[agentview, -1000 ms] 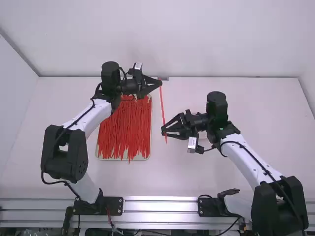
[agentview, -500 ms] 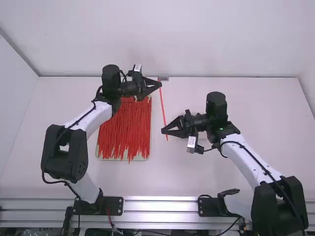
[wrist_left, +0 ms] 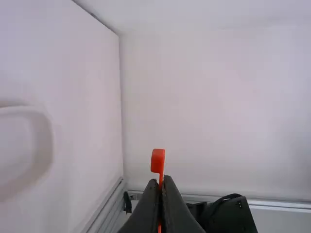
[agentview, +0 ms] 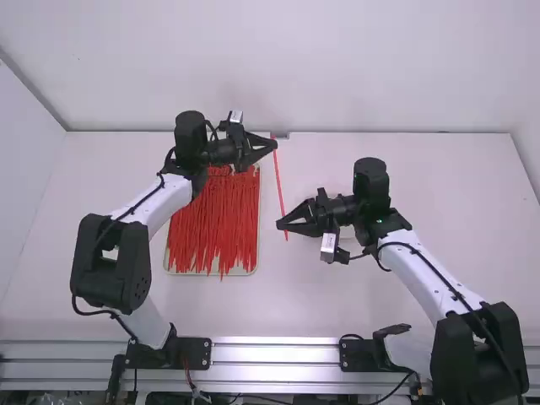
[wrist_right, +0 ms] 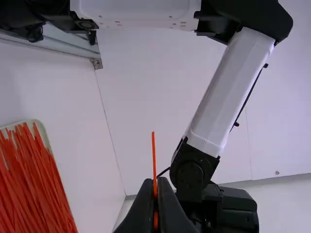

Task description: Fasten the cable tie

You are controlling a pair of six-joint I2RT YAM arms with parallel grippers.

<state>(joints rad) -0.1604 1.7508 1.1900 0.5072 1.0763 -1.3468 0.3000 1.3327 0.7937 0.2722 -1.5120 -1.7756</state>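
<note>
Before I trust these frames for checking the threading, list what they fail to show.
- Head slot of the cable tie: left wrist view, too small, facing unclear.
- Tie's gripped stretch: right wrist view, hidden inside the right gripper.
- Far end of the tray: high view, covered by the left gripper and arm.

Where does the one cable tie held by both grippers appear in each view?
High view: the tie runs between the left gripper and the right gripper, right of the pile.
Left wrist view: the tie sticks out of the shut gripper.
Right wrist view: it rises from the gripper, beside the pile.
Landmark: the pile.
</note>
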